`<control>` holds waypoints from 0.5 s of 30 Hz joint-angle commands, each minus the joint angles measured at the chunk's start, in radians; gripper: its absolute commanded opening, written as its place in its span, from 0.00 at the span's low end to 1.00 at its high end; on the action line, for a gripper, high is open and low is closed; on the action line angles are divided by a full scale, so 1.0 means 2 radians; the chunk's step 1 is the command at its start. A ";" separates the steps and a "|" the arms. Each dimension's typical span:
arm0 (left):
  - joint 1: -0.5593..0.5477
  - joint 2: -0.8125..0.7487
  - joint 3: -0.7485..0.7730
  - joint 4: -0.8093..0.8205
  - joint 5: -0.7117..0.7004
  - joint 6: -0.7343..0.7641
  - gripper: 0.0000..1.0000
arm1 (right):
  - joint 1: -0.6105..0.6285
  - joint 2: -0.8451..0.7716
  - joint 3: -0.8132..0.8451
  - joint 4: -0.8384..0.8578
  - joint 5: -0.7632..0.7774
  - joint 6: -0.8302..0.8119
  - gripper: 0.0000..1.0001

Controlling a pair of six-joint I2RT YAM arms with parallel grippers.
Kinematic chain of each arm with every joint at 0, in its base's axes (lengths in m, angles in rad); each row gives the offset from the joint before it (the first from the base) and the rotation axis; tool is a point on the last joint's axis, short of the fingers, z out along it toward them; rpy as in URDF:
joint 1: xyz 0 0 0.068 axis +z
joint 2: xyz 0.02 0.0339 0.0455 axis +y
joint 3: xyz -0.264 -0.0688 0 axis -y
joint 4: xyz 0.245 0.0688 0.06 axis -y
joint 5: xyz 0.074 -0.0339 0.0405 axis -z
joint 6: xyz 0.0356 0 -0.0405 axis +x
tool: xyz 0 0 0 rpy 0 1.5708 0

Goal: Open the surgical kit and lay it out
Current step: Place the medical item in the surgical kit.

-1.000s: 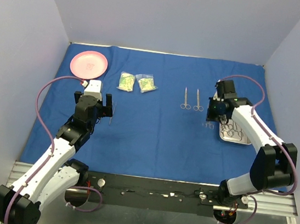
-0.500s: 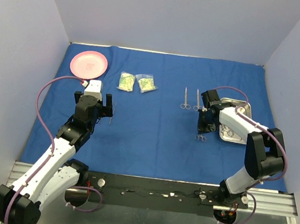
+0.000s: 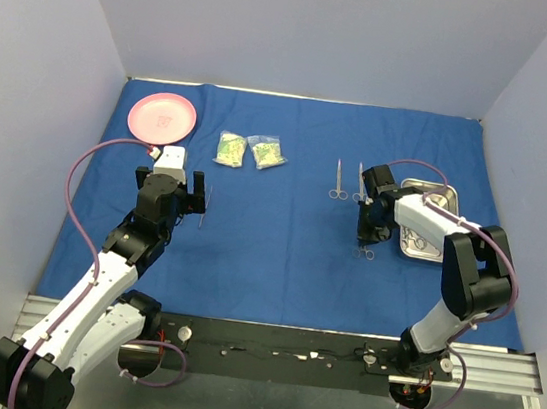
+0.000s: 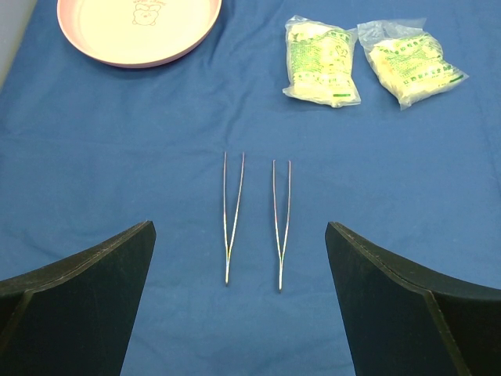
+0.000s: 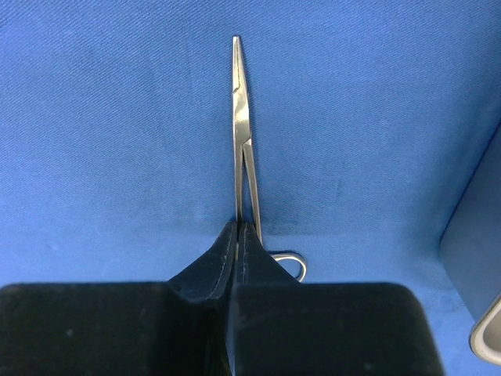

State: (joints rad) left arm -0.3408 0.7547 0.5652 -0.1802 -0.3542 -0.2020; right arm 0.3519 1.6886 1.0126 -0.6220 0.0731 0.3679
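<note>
- I read the step in hand as laying out the instruments. My right gripper [image 5: 237, 229] is pinched tight on a pair of forceps [image 5: 239, 133], tips pointing away from the wrist, low over the blue cloth [image 3: 279, 236] just left of the steel tray [image 3: 441, 196]
- Next move, as I judge it: with these forceps already down on the cloth in front of the two laid-out forceps [image 3: 339, 180], just part the fingers and lift away. Letting go from too high risks a skewed landing
- My left gripper [image 3: 196, 194] hangs with its fingers [image 4: 78, 305] wide apart and nothing between them, over two tweezers [image 4: 232, 215] that lie side by side, not touching
- The two packets [image 4: 322, 61] sit next to each other beyond the tweezers, with the pink plate [image 4: 137, 27] off to the far left
- Only the right wrist view shows the grip: fingers closed on the shanks, one ring handle peeking out on the right. The overhead view hides that under the arm, but it alone shows the row, the tray and both arms together
- The left wrist view shows two separate tweezers; from overhead they are one thin sliver
- Whether anything is left in the tray I cannot tell
</note>
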 commanded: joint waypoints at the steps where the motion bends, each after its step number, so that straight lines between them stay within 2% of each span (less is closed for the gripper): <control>1: -0.001 -0.003 0.000 0.009 -0.003 0.001 0.99 | 0.006 0.003 0.004 -0.004 0.010 0.009 0.14; 3: -0.001 -0.003 0.001 0.010 -0.003 0.001 0.99 | 0.007 -0.009 0.008 -0.014 0.003 0.009 0.20; 4: -0.001 -0.002 0.000 0.010 -0.003 0.001 0.99 | 0.007 -0.016 0.014 -0.017 0.003 0.009 0.28; 7: -0.001 -0.001 0.000 0.010 -0.003 0.001 0.99 | 0.007 -0.040 0.028 -0.034 0.004 0.006 0.40; 11: -0.001 0.004 0.001 0.010 -0.002 0.001 0.99 | 0.007 -0.063 0.073 -0.061 0.016 -0.006 0.48; 15: -0.001 0.005 0.001 0.010 -0.004 0.001 0.99 | 0.001 -0.077 0.112 -0.085 0.048 -0.031 0.50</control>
State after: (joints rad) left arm -0.3408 0.7609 0.5652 -0.1802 -0.3542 -0.2020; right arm 0.3603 1.5864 1.1347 -0.7155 0.0875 0.3614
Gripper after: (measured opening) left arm 0.988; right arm 0.493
